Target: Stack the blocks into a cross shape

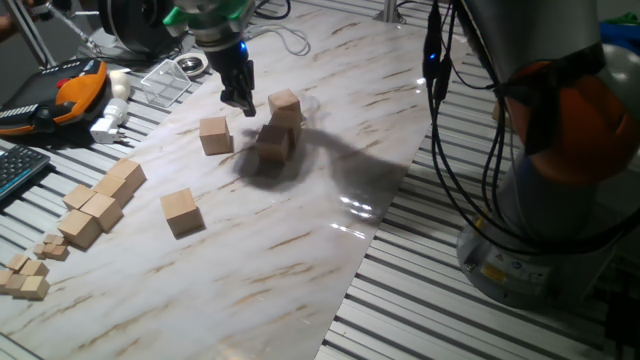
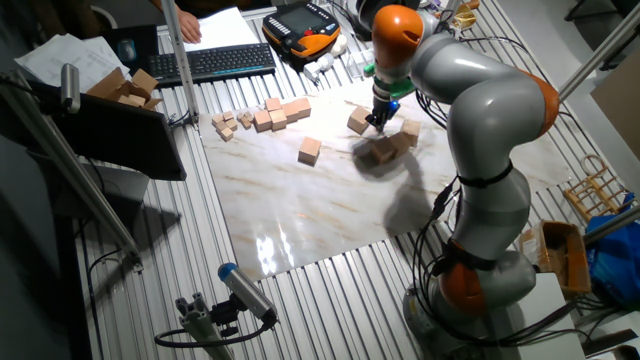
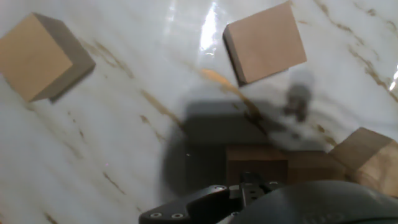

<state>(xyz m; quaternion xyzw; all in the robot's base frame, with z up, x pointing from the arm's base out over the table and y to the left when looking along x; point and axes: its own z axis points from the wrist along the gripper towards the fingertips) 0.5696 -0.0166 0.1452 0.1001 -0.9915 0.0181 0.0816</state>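
Two loose blocks lie on the marble sheet, one (image 1: 215, 135) just left of my gripper and one (image 1: 181, 212) nearer the front. A tight group of blocks (image 1: 275, 140) sits right of the gripper, with another block (image 1: 284, 103) at its far side. My gripper (image 1: 238, 102) hangs above the sheet between the left block and the group, and its fingers are shut with nothing between them. In the hand view two separate blocks (image 3: 43, 56) (image 3: 264, 42) lie ahead, and the group's blocks (image 3: 256, 163) (image 3: 370, 155) lie close under the hand.
A joined row of tan cubes (image 1: 105, 198) and small cubelets (image 1: 28, 275) lie at the sheet's left edge. A keyboard (image 1: 20, 168), an orange pendant (image 1: 70, 90) and a clear plastic tray (image 1: 170, 78) sit beyond. The robot base (image 1: 560, 200) and cables (image 1: 440, 120) stand to the right.
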